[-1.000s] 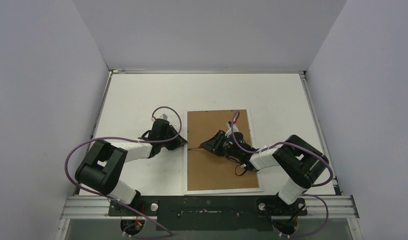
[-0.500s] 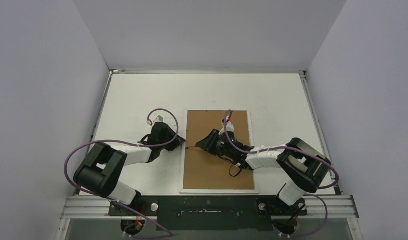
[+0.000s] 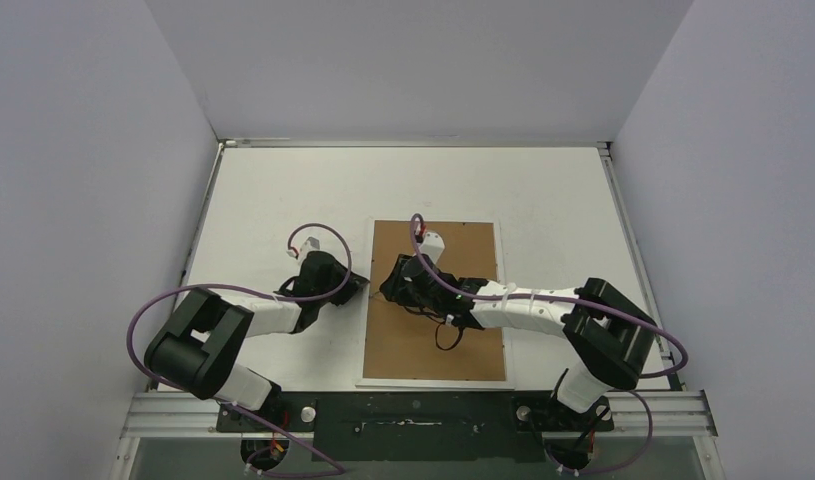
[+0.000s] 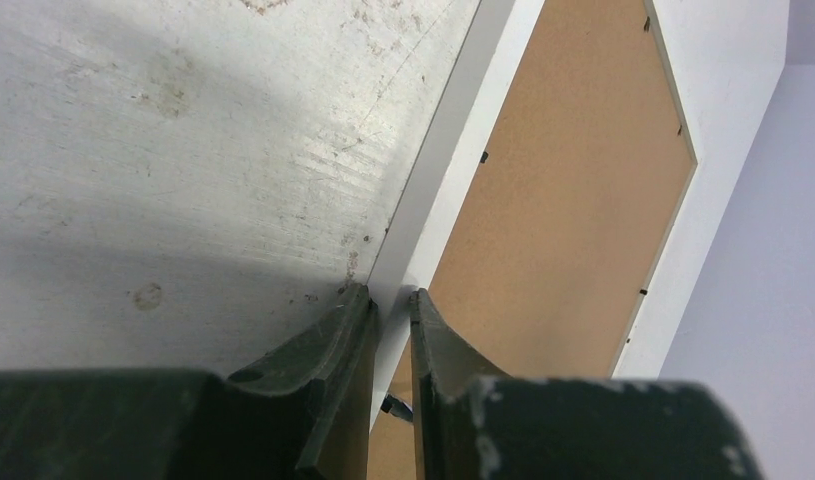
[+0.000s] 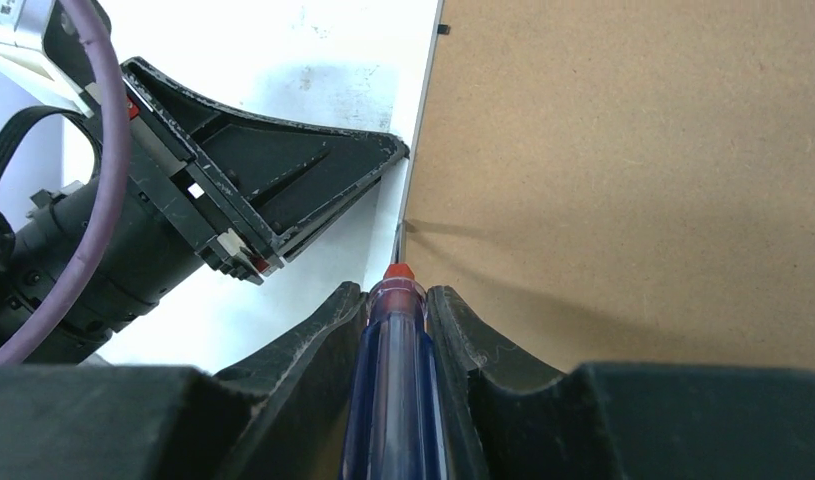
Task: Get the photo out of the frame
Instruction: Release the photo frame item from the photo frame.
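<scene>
The right gripper point(image 5: 395, 295) is squeezing a blue screwdriver point(image 5: 391, 380) with a red collar. Its thin metal tip is poking where the white edge of the frame point(image 5: 419, 100) meets the brown backing board point(image 5: 623, 170). The left gripper point(image 5: 393, 152) is touching that edge from the white table point(image 5: 313, 60) side.

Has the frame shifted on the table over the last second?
Yes. The frame has swung its near end left, away from the right arm's base; its far edge has hardly shifted.
</scene>
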Motion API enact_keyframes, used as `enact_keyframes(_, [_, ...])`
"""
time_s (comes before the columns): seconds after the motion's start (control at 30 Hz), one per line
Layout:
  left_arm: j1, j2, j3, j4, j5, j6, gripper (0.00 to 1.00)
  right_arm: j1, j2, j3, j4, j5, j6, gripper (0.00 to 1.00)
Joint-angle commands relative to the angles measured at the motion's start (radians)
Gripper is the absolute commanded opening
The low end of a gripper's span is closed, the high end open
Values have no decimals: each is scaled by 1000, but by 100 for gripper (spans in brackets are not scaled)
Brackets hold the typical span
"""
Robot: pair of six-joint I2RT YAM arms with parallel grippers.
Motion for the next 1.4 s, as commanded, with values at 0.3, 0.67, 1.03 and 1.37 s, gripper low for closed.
enact_keyframes(0.3, [-52, 15, -70, -60, 94, -39, 0, 161, 139, 312, -248, 44, -100, 0])
enact_keyframes(0.67, [-49, -18, -90, -69, 82, -36, 0, 192, 199, 471, -372, 82, -191, 0])
enact_keyframes(1.03, [-48, -80, -60, -158, 50, 4, 0, 153, -53, 258, -275, 129, -130, 0])
enact_keyframes(1.37, [-48, -103, -57, -189, 44, 17, 0, 50, -199, 14, -185, 93, -56, 0])
